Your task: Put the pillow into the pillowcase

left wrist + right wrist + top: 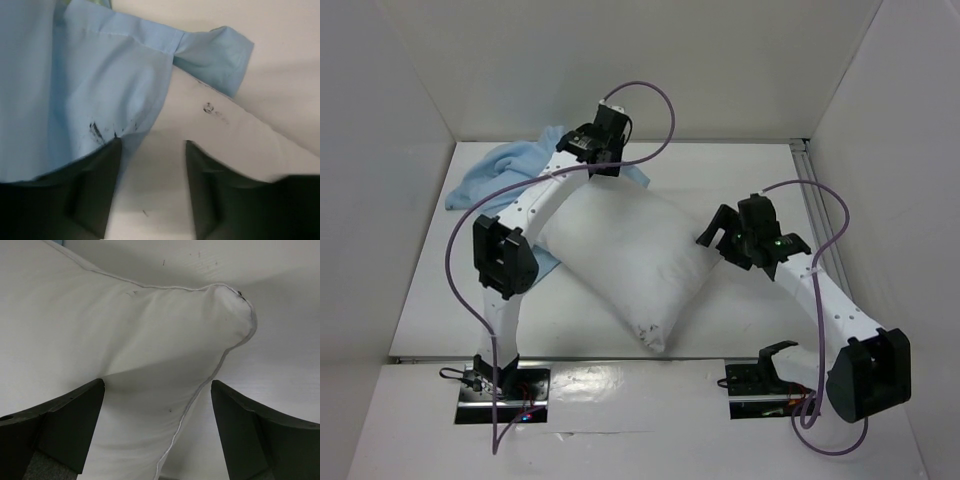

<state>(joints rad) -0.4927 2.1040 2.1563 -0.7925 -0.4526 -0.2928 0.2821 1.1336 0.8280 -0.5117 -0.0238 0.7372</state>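
The white pillow (625, 262) lies slantwise in the middle of the table. The light blue pillowcase (500, 172) is bunched at the back left, its near edge at the pillow's far end. My left gripper (607, 152) hovers over that far end, open. In the left wrist view (152, 142) the pillowcase (95, 75) reaches its left fingertip, with white pillow (235, 140) between and beyond the fingers. My right gripper (713, 232) is open at the pillow's right side. In the right wrist view (157, 382) it straddles the seam near a pillow corner (125, 330).
White walls close in the table on the left, back and right. A metal rail (817, 215) runs along the right edge. Both arm bases (500, 385) stand at the near edge.
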